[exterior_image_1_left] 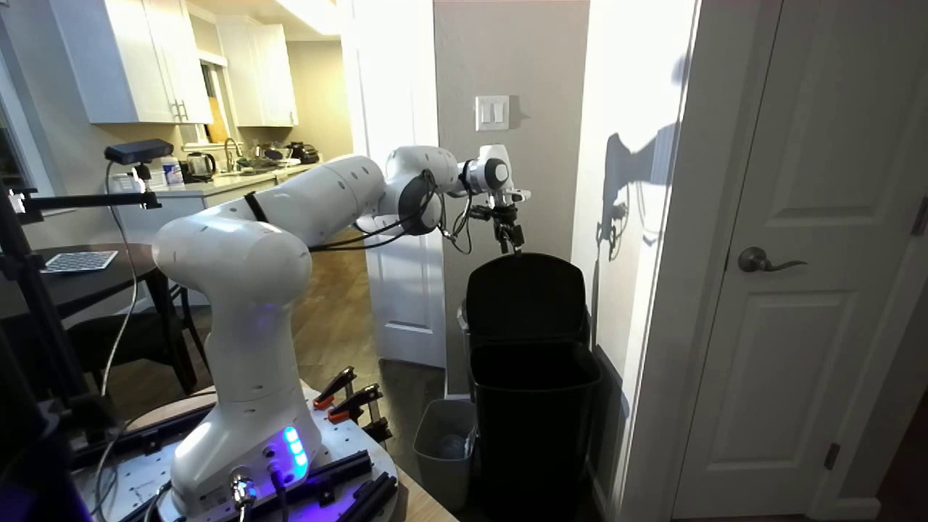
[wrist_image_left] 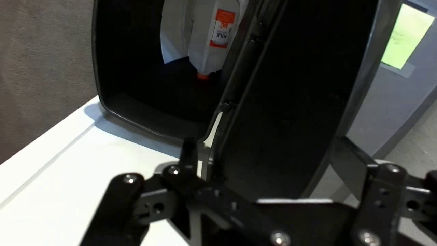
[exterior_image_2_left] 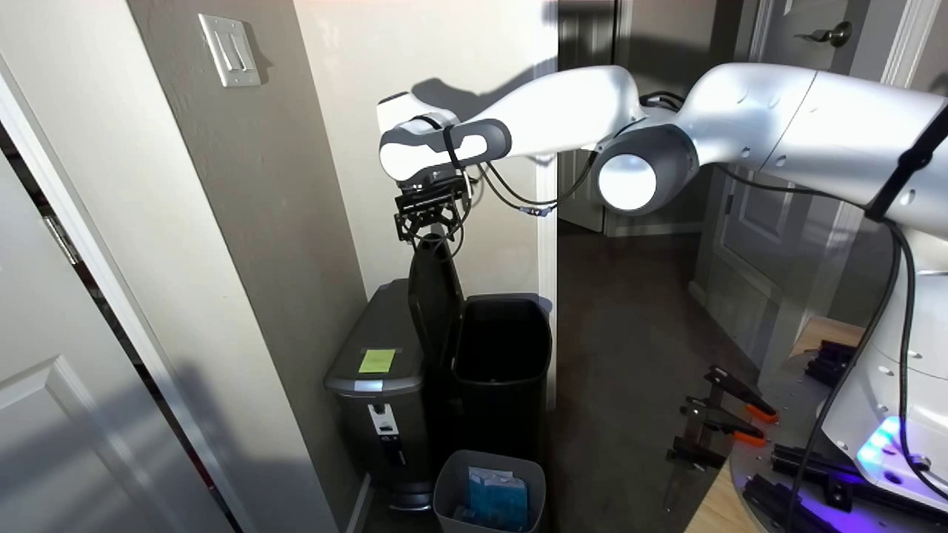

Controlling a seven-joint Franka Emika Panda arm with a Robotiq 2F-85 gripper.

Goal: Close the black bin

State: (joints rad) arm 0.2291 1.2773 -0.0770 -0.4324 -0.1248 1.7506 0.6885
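The black bin stands upright in the wall corner; it also shows in an exterior view. Its rounded lid stands raised, near upright, in both exterior views. In the wrist view the lid fills the middle and the open bin holds a milk jug. My gripper points down at the lid's top edge, also in an exterior view. In the wrist view its fingers are wide apart, with the lid showing between them. Whether a finger touches the lid I cannot tell.
A closed dark grey bin with a yellow-green note stands behind the raised lid, by the wall. A small grey wastebasket stands beside the bins. Walls are close on two sides. Clamps sit on the robot's table edge.
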